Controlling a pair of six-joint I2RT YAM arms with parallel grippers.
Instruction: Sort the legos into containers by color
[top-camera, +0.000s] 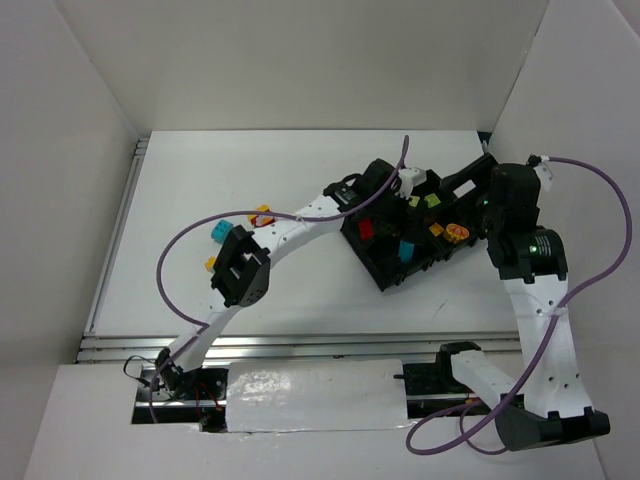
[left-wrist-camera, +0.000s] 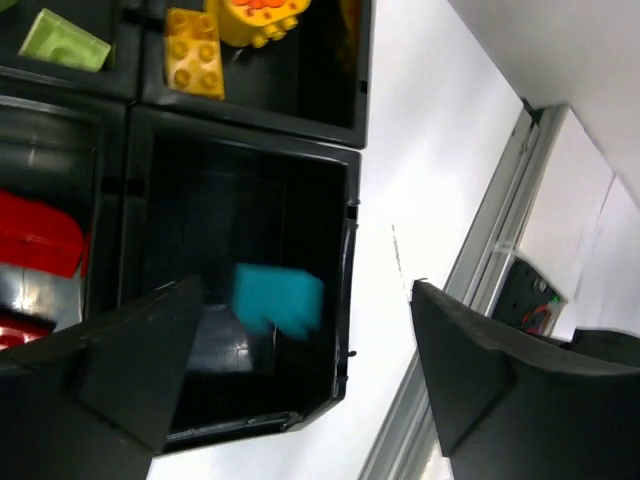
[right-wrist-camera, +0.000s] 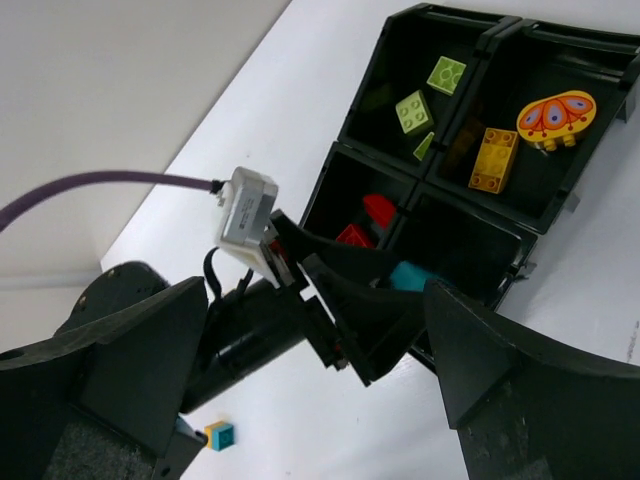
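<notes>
The black tray lies tilted at centre right. My left gripper hovers over its near compartment, open and empty. A blurred cyan brick is below and between its fingers, inside that compartment. Red bricks fill the compartment beside it, green bricks one far compartment, a yellow brick and an orange oval piece the other. My right gripper is open and empty, high over the tray's far side. Loose bricks remain on the table: cyan, yellow-red, yellow.
White walls enclose the table on the left, back and right. A metal rail runs along the near edge. The left arm and its purple cable span from the loose bricks to the tray. A small cyan-yellow brick lies beside that arm.
</notes>
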